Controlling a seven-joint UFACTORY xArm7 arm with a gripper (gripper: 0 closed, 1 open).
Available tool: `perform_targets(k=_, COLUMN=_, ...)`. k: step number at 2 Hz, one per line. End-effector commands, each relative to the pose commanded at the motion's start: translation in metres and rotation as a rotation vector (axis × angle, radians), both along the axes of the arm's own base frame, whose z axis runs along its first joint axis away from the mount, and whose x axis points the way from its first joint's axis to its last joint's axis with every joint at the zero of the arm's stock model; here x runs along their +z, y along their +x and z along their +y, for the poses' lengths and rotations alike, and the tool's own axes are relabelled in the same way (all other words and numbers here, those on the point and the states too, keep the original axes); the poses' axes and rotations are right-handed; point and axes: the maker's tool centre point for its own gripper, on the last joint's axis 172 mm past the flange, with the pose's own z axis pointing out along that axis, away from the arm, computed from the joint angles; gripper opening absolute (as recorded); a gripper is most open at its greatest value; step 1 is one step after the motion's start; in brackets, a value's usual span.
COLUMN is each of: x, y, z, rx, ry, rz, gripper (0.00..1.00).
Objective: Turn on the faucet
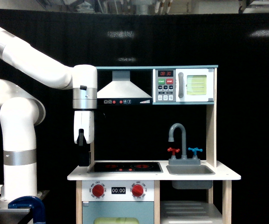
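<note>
Beside the stove, gripper (83, 161), apparently closed, hangs well apart from faucet (182, 144).

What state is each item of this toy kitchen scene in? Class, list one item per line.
Grey toy faucet with gooseneck spout: upright, untouched, no water visible.
Red cross-shaped handle: untouched.
Blue cross-shaped handle: untouched.
Grey sink basin: looks empty.
Microwave door: closed.
Black end effector: hanging by the stove's left edge, far from the faucet; open or shut unclear.

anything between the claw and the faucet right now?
Nothing visible. The claw hangs at the counter's end on the exterior view's left; the faucet stands behind the sink toward the right. Only the flat cooktop lies between them, below.
</note>
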Motion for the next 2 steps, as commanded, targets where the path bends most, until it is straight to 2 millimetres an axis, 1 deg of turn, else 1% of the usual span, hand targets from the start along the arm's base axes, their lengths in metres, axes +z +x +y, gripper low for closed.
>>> perform_targets(k=1, x=0.003, y=0.002, z=0.0, rx=0.026, ry=-0.008, rz=-0.018, gripper=1.0)
perform_targets(k=2, x=0.001, y=0.038, z=0.01, rx=0.209, ry=-0.033, rz=-0.021, gripper=1.0)
